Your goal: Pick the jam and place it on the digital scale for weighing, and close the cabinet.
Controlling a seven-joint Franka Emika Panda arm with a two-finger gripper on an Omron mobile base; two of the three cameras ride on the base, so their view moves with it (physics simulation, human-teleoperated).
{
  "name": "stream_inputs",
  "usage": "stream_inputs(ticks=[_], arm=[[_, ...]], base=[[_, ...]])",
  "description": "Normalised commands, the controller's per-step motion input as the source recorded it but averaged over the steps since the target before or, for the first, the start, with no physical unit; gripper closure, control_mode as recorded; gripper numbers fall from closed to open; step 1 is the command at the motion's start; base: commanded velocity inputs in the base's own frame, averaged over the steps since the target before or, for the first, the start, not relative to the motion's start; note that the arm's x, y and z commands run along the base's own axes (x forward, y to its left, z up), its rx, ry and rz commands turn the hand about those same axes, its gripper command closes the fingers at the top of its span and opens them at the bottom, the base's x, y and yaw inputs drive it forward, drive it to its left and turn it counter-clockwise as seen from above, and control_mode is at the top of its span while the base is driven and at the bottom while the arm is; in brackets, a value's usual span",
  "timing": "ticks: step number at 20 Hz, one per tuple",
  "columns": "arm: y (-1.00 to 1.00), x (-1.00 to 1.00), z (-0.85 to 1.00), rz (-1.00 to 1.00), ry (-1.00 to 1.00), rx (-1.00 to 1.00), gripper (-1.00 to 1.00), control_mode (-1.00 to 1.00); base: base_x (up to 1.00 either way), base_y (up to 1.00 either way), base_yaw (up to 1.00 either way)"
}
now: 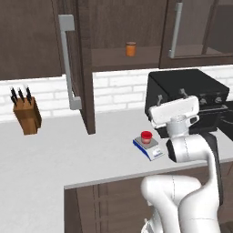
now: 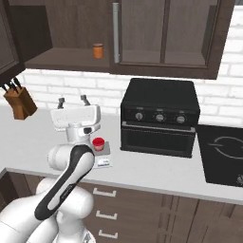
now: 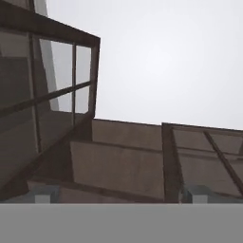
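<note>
The small red jam (image 1: 146,136) (image 2: 98,143) stands on the grey platform of the digital scale (image 1: 154,154) (image 2: 103,163) on the white counter. My gripper (image 1: 171,95) (image 2: 72,100) is above and in front of the scale, pointing upward, open and holding nothing. The dark brown cabinet (image 1: 118,27) (image 2: 161,33) hangs above. Its left door (image 1: 84,68) swings out toward me with a long grey bar handle (image 1: 68,63). In the hand view my fingertips (image 3: 42,194) frame the cabinet's open interior from below.
An orange jar (image 1: 131,48) (image 2: 98,50) sits on the open cabinet shelf. A black oven (image 1: 186,91) (image 2: 159,116) stands right of the scale, with a stovetop (image 2: 225,154) beyond it. A knife block (image 1: 27,113) (image 2: 18,102) is at the far left.
</note>
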Motion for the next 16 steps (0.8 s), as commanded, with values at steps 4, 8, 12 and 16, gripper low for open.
stream_inputs(ticks=[4, 8, 12, 16], arm=[[0.67, -0.56, 0.0, 0.0, -0.03, 0.0, -1.0, -1.0], [0.49, -0.67, 0.0, 0.0, 0.02, -0.08, -1.0, -1.0], [0.43, -0.74, 0.07, 0.0, 0.1, -0.14, -1.0, -1.0], [0.2, -1.0, 0.19, 0.0, 0.19, -0.16, -1.0, -1.0]], base=[[0.0, 0.0, 0.0], [0.0, 0.0, 0.0], [0.0, 0.0, 0.0], [0.0, 0.0, 0.0]])
